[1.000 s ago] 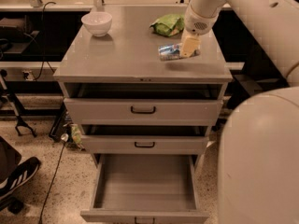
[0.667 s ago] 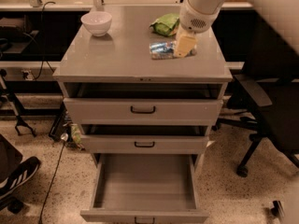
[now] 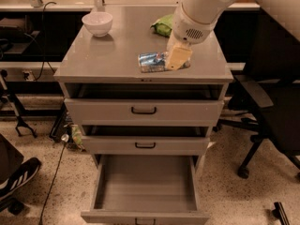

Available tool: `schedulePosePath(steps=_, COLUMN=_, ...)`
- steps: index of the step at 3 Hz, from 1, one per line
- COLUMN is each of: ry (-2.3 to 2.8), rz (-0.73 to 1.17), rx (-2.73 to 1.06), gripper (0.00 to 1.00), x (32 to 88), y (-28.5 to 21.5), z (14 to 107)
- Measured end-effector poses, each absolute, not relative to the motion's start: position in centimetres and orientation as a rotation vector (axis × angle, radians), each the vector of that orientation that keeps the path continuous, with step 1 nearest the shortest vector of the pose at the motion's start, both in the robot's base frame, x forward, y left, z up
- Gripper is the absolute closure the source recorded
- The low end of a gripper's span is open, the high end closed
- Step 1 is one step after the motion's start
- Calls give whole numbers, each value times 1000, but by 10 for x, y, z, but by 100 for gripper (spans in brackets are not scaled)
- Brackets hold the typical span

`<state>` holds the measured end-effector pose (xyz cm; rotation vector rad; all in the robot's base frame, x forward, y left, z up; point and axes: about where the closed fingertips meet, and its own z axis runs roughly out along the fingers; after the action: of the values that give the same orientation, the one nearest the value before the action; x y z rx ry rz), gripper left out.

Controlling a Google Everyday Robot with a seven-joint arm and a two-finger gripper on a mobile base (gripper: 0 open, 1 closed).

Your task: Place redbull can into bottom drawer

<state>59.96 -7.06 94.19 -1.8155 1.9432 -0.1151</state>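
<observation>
The redbull can (image 3: pixel 151 61) lies on its side, low over the front right part of the grey cabinet top (image 3: pixel 108 55). My gripper (image 3: pixel 177 57), with tan fingers (image 3: pixel 180 55), comes down from the upper right and is shut on the can's right end. The bottom drawer (image 3: pixel 145 184) is pulled wide open below, plain grey inside with nothing in it, its dark handle (image 3: pixel 144 221) at the lower edge of the view. The can is above and well behind the open drawer.
A white bowl (image 3: pixel 97 23) stands at the back left of the top and a green snack bag (image 3: pixel 163 26) at the back right. The two upper drawers (image 3: pixel 143 110) (image 3: pixel 145 145) stand slightly open. An office chair (image 3: pixel 269 121) is at the right; cables and a shoe (image 3: pixel 18 175) lie at the left.
My gripper and the can have moved left and toward the front edge of the cabinet top. The arm's large white body has left the lower right of the view.
</observation>
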Motion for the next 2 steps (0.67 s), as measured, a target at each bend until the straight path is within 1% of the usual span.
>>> schedulePosePath(steps=1, ry=1955, rz=-69, rx=-1816, gripper=100, x=588, y=-68, z=919)
schedulePosePath(steps=2, ry=1995, rz=25, rx=-1776, gripper=100, x=566, y=-73, z=855)
